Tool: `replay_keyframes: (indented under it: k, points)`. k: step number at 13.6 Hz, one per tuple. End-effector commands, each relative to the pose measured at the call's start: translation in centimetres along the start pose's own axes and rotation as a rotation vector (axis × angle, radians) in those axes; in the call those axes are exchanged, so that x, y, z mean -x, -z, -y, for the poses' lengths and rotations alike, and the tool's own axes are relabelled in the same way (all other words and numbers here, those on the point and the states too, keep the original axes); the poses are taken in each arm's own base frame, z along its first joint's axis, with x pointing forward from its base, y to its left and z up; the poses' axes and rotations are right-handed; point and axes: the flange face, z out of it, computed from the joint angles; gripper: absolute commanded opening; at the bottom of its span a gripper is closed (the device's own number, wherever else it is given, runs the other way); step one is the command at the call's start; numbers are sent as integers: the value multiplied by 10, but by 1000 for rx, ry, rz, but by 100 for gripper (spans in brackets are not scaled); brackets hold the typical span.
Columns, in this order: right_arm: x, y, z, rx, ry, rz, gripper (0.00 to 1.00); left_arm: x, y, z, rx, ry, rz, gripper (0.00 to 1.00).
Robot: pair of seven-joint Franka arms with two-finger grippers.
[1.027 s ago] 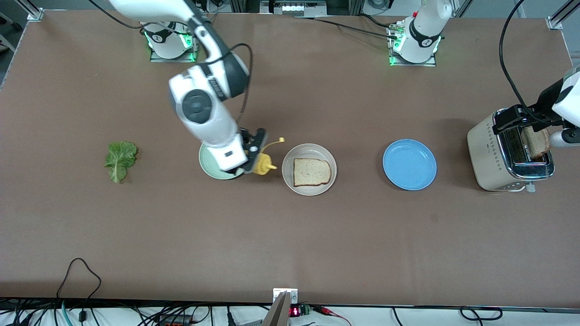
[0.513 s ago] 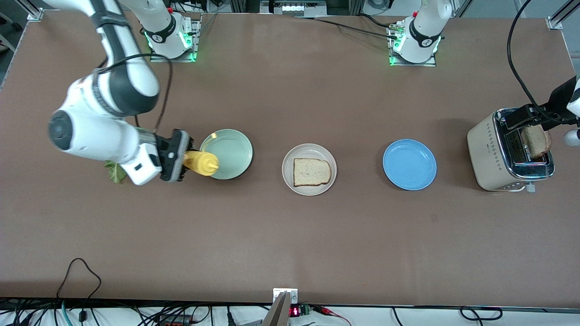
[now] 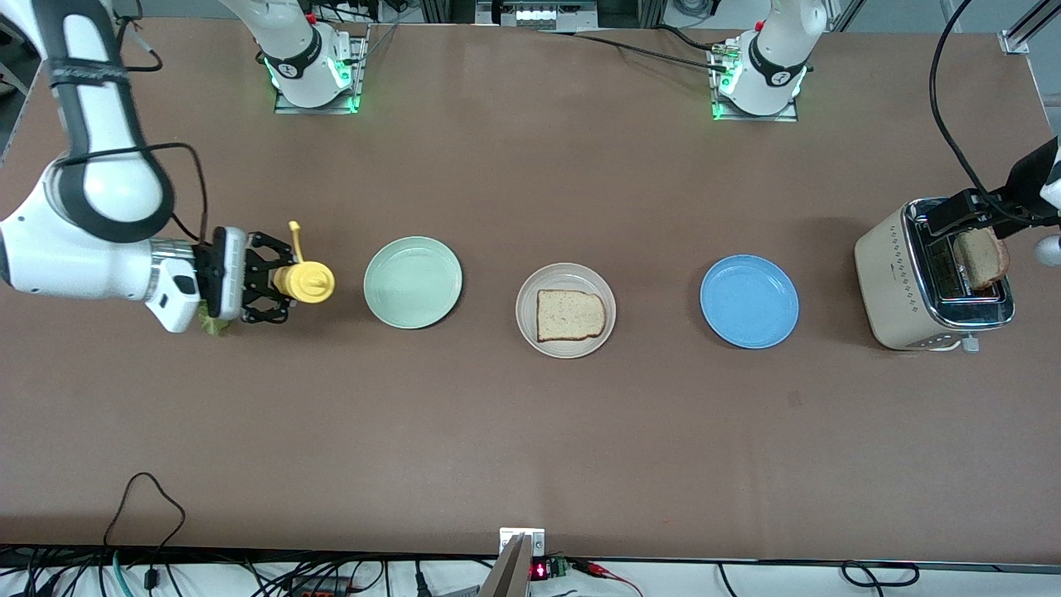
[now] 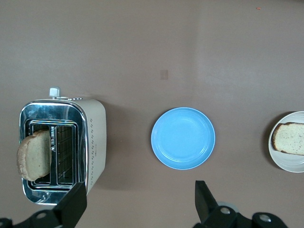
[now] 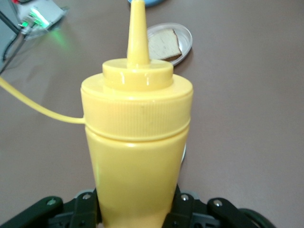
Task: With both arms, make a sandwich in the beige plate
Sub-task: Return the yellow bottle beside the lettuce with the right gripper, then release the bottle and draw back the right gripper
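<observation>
One bread slice (image 3: 569,315) lies in the beige plate (image 3: 566,279), mid-table. Right gripper (image 3: 267,288) pinches a yellow squeeze bottle (image 3: 303,283) over the table nr the right arm's end. Left gripper (image 4: 137,202), fingers spread, hangs above toaster (image 3: 891,278) w/ 2nd slice (image 3: 981,259).

A brown table (image 3: 530,431) is filling the scene, with black cables (image 3: 149,572) trailing along its edge nearest the front camera.

Looked like a robotics lab, not a kitchen. Arm bases (image 3: 313,62) with green status lights were bolted along the top edge of a brown table (image 3: 530,431), aluminium framing (image 3: 1024,29) stood at the corners, and loose cables (image 3: 141,531) and electronics (image 3: 551,569) ran along the bottom edge.
</observation>
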Motion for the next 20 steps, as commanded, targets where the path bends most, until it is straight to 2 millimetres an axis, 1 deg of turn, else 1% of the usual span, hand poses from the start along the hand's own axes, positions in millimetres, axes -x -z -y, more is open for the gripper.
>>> replay_keyframes:
  k: [1, 3, 5, 7, 9, 11, 13, 14, 17, 19, 20]
  points:
    - [48, -10, 26, 11, 82, -155, 11, 3, 4, 6, -14, -16, 0, 100]
    - [78, -29, 39, 20, 140, -217, 11, 4, 8, 6, -14, -16, -6, 100]
    - [102, -42, 47, 27, 190, -252, 12, 4, 8, 3, -12, -20, -7, 100]
    - [120, -57, 48, 13, 211, -264, 13, 5, 8, 1, -11, -23, -4, 100]
    - [140, -68, 46, 19, 229, -286, 13, 4, 6, 2, -6, -20, -1, 100]
    - [156, -80, 45, 22, 233, -314, 13, 7, 2, 5, -7, -16, 27, 100]
    - [169, -94, 45, 23, 225, -343, 14, 7, 1, 4, -9, -17, 33, 100]
    - [172, -98, 45, 21, 225, -348, 14, 7, -1, 1, -9, -22, 36, 100]
    - [176, -99, 45, 22, 216, -353, 16, 7, 0, 3, -4, -9, 35, 100]
    - [183, -100, 46, 25, 208, -359, 28, 7, 0, 0, -6, -16, 35, 100]
    - [185, -102, 46, 21, 203, -364, 37, 7, 0, 1, -6, -16, 38, 100]
